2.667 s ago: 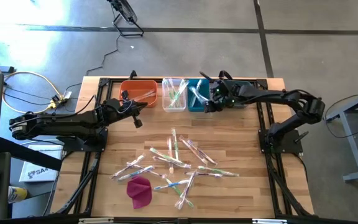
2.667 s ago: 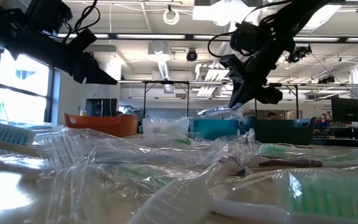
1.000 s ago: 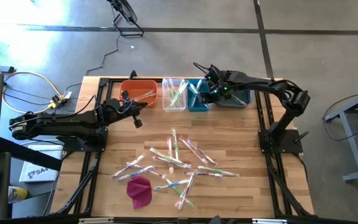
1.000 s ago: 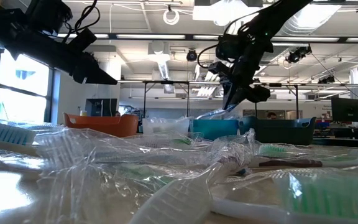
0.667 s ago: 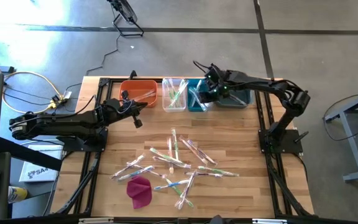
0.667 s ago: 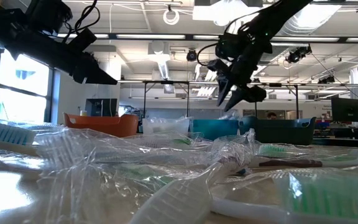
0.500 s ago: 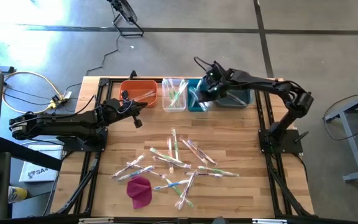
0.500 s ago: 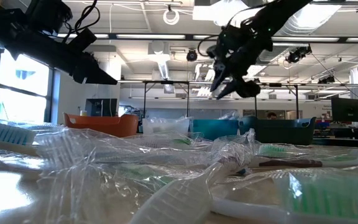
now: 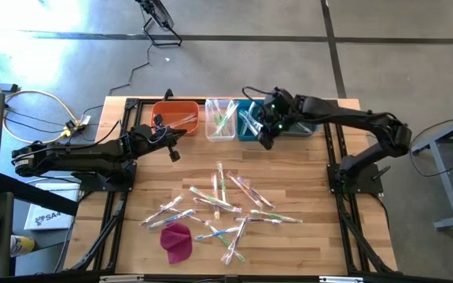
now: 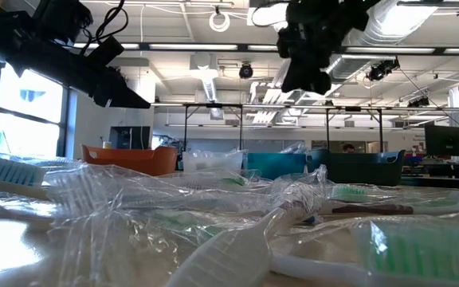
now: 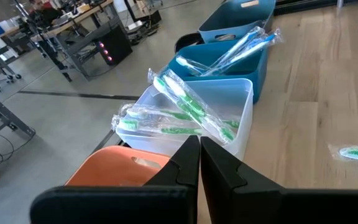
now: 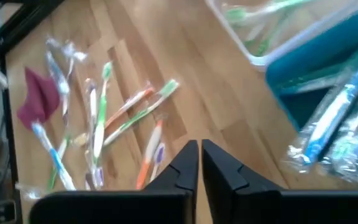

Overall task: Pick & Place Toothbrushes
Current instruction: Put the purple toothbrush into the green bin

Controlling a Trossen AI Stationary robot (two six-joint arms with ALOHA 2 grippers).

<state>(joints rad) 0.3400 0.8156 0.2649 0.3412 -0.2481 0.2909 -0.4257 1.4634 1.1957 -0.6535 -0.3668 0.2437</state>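
A wrapped blue toothbrush is no longer carried: it has been let go into the teal plastic bin (image 9: 250, 122), and the right gripper (image 9: 264, 141) has been drawn back to just in front of that bin. One placement is judged complete. Its fingers are pressed together and nothing is held. The remaining clear-wrapped toothbrushes (image 9: 225, 203) are scattered mid-table beside a magenta cloth lump (image 9: 176, 240). The left gripper (image 9: 171, 152), clenched and empty, is parked near the orange bin (image 9: 174, 116).
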